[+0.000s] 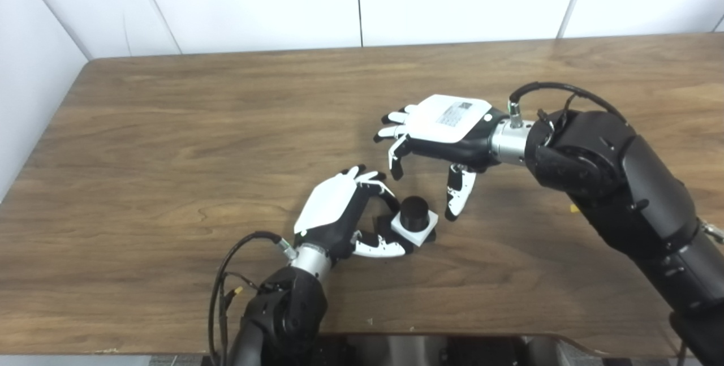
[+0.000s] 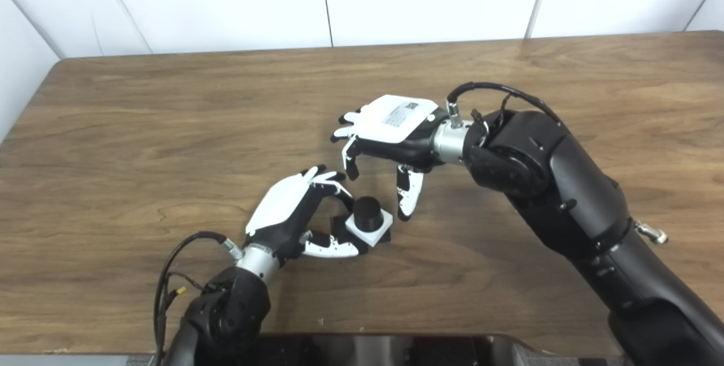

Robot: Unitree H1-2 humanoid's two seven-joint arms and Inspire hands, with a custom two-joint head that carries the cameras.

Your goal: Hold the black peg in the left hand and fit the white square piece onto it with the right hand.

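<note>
The left hand [image 1: 339, 213], lowest in the frame and nearest the camera, enters from the bottom left and lies low over the wooden counter [image 1: 169, 128], just below frame centre. Its fingers [image 1: 380, 247] are curled around the dark base of the black peg [image 1: 414, 212], which stands upright; the grip appears open around the base, though the contact points are partly hidden by the hand itself. The white square piece [image 1: 417, 229] already sits around the lower part of the peg, with the black cylinder rising through its middle. Whether it is fully seated against the base cannot be determined. The right hand [image 1: 438, 134], entering from the right of the frame, hovers just above and to the upper right of the assembly with its fingers spread and empty, the lowest fingertip near the white piece but apart from it. Handling judgement: both parts look like rigid, light, moulded or printed plastic with smooth faces, so they are likely to slip under a loose pinch and to bind if tilted. The white piece is best taken by two opposite flat edges, keeping it level with the peg axis. The peg is best held by its base, clear of the shaft.
</note>
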